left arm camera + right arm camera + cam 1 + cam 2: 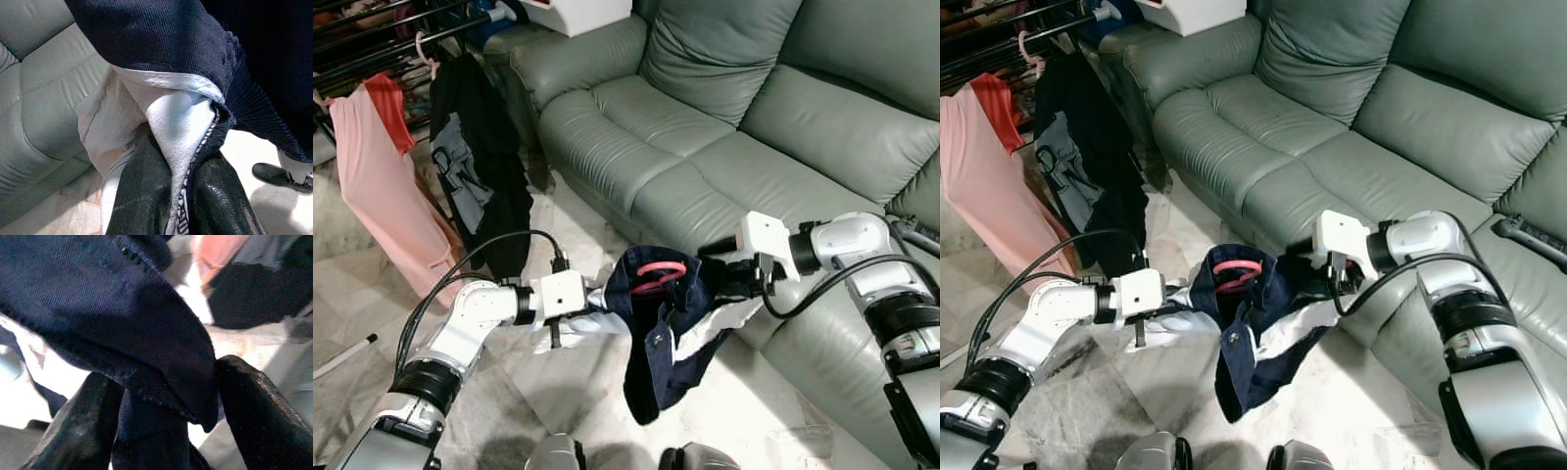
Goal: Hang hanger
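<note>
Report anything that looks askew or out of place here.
The navy garment sags bunched and crooked between the left claw and right claw, with the pink hanger tangled in its collar rather than spreading it.

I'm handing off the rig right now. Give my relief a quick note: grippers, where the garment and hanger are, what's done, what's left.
Left gripper: shut on the navy garment at its white-lined edge.
Right gripper: shut on the garment's other side.
The garment hangs between both arms in front of the green sofa, with the pink hanger in its neck opening.
The clothes rack stands to the robot's left, holding a pink garment and a black one.
Left: carry it to the rack and hook the hanger on.
</note>
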Robot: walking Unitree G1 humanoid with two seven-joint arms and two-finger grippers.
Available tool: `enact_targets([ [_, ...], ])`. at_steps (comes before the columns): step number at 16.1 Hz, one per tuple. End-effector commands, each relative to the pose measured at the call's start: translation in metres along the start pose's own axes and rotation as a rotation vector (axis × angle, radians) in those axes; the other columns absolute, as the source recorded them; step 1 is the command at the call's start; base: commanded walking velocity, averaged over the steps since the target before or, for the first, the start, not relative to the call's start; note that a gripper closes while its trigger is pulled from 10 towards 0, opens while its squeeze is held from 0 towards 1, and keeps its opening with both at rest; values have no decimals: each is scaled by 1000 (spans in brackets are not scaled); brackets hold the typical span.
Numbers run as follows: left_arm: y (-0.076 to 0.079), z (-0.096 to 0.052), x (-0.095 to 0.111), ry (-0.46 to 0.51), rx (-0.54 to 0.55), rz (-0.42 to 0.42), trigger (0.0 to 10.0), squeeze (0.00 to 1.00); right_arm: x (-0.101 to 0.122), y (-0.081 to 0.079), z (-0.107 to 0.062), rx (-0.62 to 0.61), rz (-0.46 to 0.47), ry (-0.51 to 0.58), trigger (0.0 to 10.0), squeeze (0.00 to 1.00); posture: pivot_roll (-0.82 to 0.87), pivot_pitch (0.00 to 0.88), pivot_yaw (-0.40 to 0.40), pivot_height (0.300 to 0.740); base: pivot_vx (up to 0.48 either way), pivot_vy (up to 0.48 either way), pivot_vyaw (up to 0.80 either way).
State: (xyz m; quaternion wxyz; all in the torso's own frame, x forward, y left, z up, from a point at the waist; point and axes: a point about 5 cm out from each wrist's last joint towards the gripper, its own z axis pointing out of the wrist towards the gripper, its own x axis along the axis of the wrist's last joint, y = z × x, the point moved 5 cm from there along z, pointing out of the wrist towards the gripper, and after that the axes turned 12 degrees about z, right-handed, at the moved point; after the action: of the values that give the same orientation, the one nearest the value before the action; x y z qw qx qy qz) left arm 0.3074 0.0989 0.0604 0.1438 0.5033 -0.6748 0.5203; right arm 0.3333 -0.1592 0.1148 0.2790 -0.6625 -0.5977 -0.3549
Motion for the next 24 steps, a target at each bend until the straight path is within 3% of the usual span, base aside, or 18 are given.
enact_targets([
  [1,-2,1,5,19,7,27,0,0,-6,-6,1,58,12,-43,0,0,-34,82,45,740,0,0,0],
  [6,-4,3,7,22,5,26,0,0,-18,-11,11,58,21,-75,0,0,-35,83,45,740,0,0,0],
  [8,-3,3,7,25,-3,26,0,0,-29,-9,17,8,-39,-142,0,0,-35,83,45,740,0,0,0],
  [13,-4,3,9,34,-4,19,0,0,-37,0,23,-97,-52,-168,0,0,-32,78,43,740,0,0,0],
  [20,-6,5,8,36,19,8,0,0,-30,0,26,-112,-27,-73,0,0,-32,68,40,740,0,0,0],
  [23,-76,-13,-3,-108,438,116,0,0,9,38,8,-432,-134,110,0,0,-31,65,35,740,0,0,0],
  [24,-83,-16,-4,-119,474,114,0,0,13,40,5,-455,-148,128,0,0,-36,64,36,740,0,0,0],
])
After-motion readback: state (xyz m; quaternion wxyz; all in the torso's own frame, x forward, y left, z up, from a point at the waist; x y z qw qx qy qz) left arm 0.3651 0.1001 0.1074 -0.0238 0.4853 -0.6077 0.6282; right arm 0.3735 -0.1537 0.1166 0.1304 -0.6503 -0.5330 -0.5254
